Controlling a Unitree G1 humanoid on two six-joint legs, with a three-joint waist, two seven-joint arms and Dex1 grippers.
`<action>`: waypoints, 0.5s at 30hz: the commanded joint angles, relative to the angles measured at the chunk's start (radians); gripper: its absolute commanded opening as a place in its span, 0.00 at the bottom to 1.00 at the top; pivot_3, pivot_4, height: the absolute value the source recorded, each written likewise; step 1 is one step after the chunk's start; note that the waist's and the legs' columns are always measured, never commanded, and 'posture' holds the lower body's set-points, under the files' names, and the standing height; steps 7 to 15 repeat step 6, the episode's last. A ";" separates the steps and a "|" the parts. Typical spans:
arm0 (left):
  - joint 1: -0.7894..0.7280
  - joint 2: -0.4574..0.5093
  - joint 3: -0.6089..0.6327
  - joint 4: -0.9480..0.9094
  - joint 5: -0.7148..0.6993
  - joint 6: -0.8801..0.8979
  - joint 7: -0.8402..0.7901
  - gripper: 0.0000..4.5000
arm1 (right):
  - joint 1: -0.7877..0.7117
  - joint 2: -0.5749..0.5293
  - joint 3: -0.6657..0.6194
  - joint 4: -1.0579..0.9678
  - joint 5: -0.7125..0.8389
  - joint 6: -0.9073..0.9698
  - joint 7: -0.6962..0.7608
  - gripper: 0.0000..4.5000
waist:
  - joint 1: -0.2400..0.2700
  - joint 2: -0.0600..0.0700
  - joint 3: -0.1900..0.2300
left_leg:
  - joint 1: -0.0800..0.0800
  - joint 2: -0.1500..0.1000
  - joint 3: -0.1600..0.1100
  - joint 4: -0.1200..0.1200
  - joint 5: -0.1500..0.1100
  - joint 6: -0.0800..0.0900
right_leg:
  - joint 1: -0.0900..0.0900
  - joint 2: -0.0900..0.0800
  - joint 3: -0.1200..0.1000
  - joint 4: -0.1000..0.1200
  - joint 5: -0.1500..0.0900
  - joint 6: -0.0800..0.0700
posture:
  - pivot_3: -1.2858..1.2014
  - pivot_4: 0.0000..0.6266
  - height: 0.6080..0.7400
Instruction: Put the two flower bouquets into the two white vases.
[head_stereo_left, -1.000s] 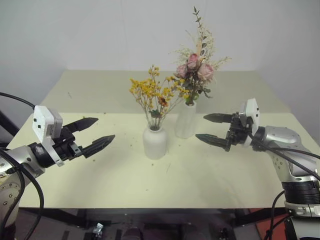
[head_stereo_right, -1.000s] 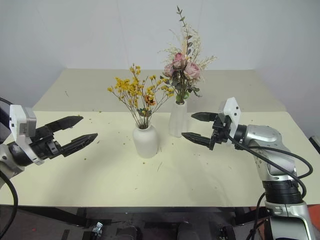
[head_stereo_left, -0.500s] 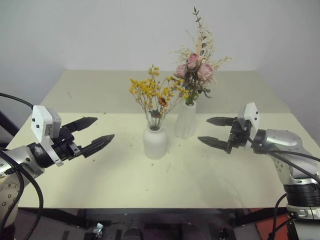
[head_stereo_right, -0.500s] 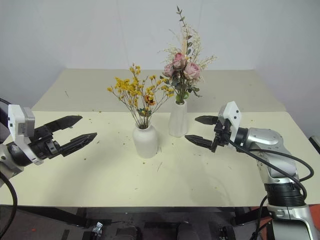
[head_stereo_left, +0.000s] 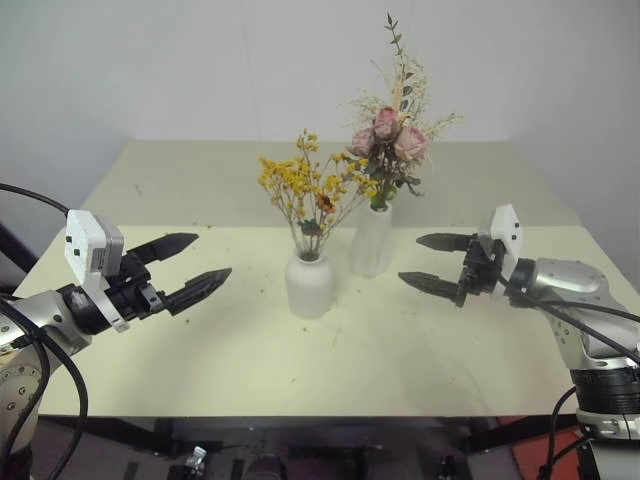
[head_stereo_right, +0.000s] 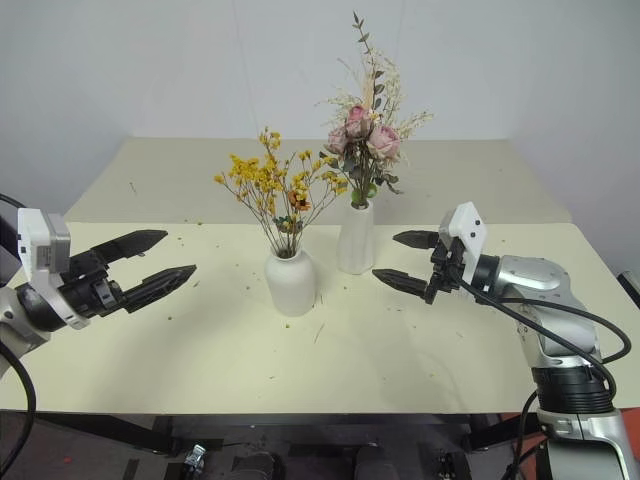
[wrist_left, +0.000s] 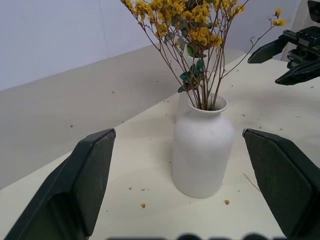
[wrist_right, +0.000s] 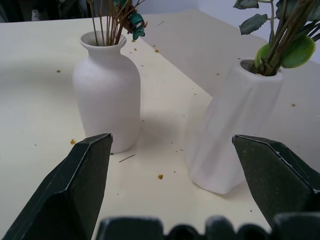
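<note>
Two bouquets already stand in two vases, so we judge the task complete.

Head views: the bunch of tiny yellow-orange dried blossoms on thin brown stems (head_stereo_left: 312, 185) sits in the short, squat, rounded matte white vase (head_stereo_left: 309, 284) near the middle of the pale yellow counter (head_stereo_left: 250, 350). The bouquet of pink roses with green leaves and pale sprigs (head_stereo_left: 392, 135) stands in the taller, slim, tapering matte white vase (head_stereo_left: 372, 241), just behind and to the right of the squat one. Compared with one second ago, the right gripper (head_stereo_left: 432, 263) has drawn a little further right, away from the tall vase; the left gripper (head_stereo_left: 195, 264) has kept its place. Both grippers have fingers wide apart and hold nothing, each well clear of the vases. We read this as release and withdrawal after the last insertion.

Left wrist view: the squat vase (wrist_left: 202, 150) stands upright between the spread black fingers (wrist_left: 90, 175), with the yellow stems in its neck and small crumbs on the counter around it.

Right wrist view: both vases stand upright, apart from each other, the squat one (wrist_right: 107, 92) and the tall one (wrist_right: 235, 135) with green stems in its mouth.

No brand, label or writing can be read in any view.
</note>
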 joint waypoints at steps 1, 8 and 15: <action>-0.017 0.014 0.005 -0.006 -0.003 -0.030 -0.005 0.99 | -0.007 -0.017 -0.038 -0.024 0.007 -0.028 0.001 1.00 | 0.000 0.000 0.000 | 0.000 0.000 0.000 0.000 0.000 0.000 | 0.000 0.000 0.000 0.000 0.000 0.000 | 0.52 0.24 1.00; -0.025 0.015 -0.004 0.004 -0.002 -0.035 -0.008 0.99 | -0.006 -0.021 -0.041 -0.026 0.008 -0.026 -0.001 1.00 | 0.000 0.000 0.000 | 0.000 0.000 0.000 0.000 0.000 0.000 | 0.000 0.000 0.000 0.000 0.000 0.000 | 0.52 0.24 1.00; -0.025 0.015 -0.004 0.004 -0.002 -0.035 -0.008 0.99 | -0.006 -0.021 -0.041 -0.026 0.008 -0.026 -0.001 1.00 | 0.000 0.000 0.000 | 0.000 0.000 0.000 0.000 0.000 0.000 | 0.000 0.000 0.000 0.000 0.000 0.000 | 0.52 0.24 1.00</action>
